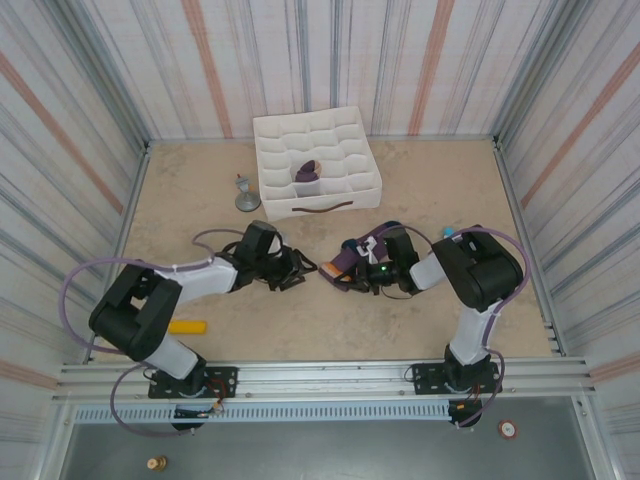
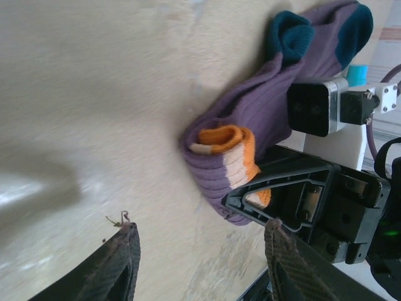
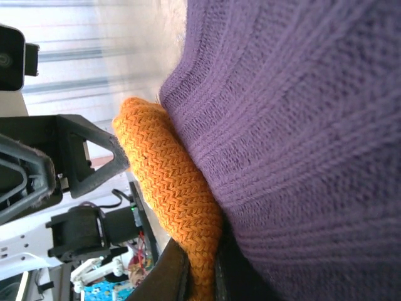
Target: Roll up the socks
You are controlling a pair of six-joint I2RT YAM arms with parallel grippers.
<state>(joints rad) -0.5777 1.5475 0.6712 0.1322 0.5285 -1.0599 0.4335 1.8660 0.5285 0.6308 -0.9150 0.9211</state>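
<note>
Purple ribbed sock (image 2: 250,119) partly rolled on bench (image 2: 81,94), between arms. Soft, light, floppy, likely to spring open; best hold at orange cuff (image 2: 229,141). Right end effector (image 3: 202,279) pinching cuff. Left end effector (image 2: 197,251) spread, empty.

The sock (image 2: 250,119) is matt ribbed knit cloth, and the table (image 2: 94,94) looks matt, faintly grainy.

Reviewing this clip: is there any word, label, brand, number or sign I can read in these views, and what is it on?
No text can be read.
Round red-and-white disc on the grey ledge near the right arm's base: too small to tell whether it carries print.
Blue circuit board in the right wrist view: markings blurred, unreadable.
Purple sock and white compartment tray: no print visible.
</note>
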